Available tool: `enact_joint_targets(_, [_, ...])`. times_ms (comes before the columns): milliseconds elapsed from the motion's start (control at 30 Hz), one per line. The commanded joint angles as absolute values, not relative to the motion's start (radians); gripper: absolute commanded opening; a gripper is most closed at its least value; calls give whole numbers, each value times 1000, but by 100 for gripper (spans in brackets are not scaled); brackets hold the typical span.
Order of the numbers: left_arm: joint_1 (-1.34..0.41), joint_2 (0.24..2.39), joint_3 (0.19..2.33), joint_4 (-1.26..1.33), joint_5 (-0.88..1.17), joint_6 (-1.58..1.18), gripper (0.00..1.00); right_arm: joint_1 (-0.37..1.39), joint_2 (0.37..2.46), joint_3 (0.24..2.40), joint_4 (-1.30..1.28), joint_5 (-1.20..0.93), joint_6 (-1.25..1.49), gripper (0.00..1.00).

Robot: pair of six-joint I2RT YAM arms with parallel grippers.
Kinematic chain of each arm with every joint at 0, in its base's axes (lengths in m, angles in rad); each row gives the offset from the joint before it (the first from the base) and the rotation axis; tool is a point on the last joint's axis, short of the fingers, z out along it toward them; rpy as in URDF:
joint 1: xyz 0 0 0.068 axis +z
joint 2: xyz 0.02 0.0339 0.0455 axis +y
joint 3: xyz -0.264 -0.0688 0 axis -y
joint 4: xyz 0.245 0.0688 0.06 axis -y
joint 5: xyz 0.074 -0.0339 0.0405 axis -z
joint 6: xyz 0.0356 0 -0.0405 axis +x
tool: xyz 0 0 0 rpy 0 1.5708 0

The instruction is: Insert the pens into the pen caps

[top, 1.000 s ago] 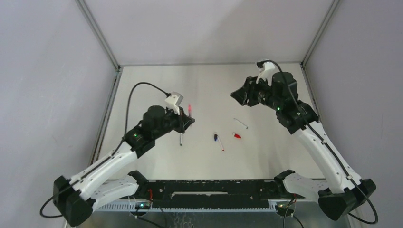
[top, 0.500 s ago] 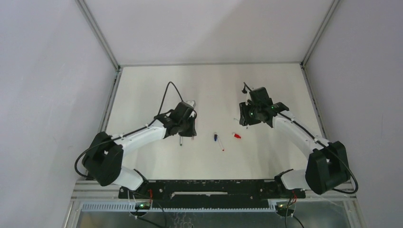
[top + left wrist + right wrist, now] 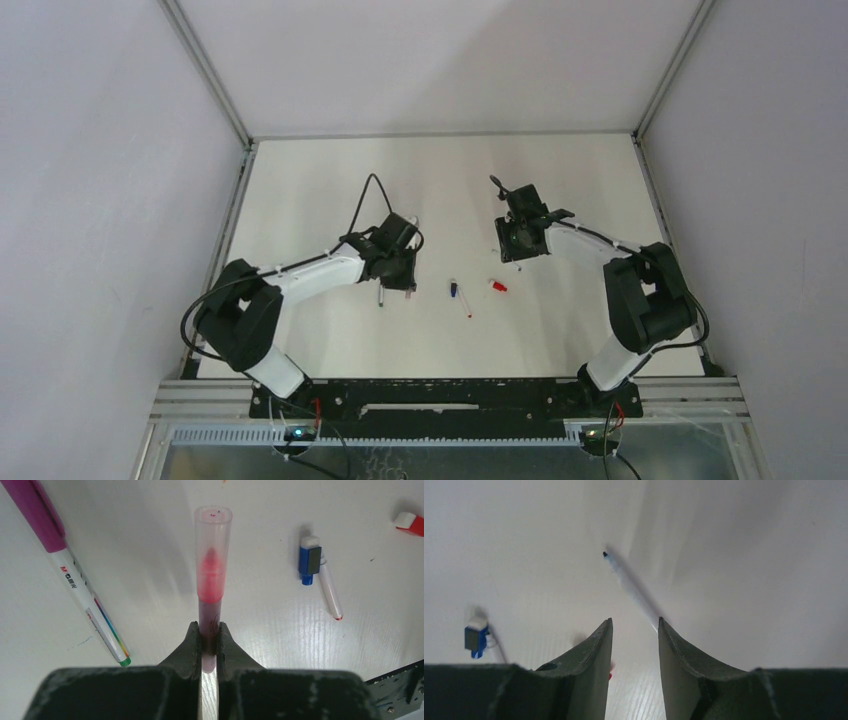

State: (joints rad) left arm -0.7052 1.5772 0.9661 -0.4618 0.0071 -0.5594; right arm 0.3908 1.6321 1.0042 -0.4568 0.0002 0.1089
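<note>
My left gripper is clamped on the pinkish-red pen. My right gripper, fingers apart, hovers above a thin white pen lying on the table, the blue cap nearby.

Left arm and right arm have sunk to the counter; right jaws now straddle, seemingly, the white pen.

Red "M&G" on magenta-capped pen, marks beside it possibly Chinese
</note>
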Motion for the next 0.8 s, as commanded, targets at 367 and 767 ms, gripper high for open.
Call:
enact_joint_targets(367, [-710,1642,1019,-450,41,-584,14,399,1712,1077,-348,31,57,43])
enact_joint_targets(767, [-712,1646,997,-434,49,-585,36,427,1765,1115,-378,50,45,40])
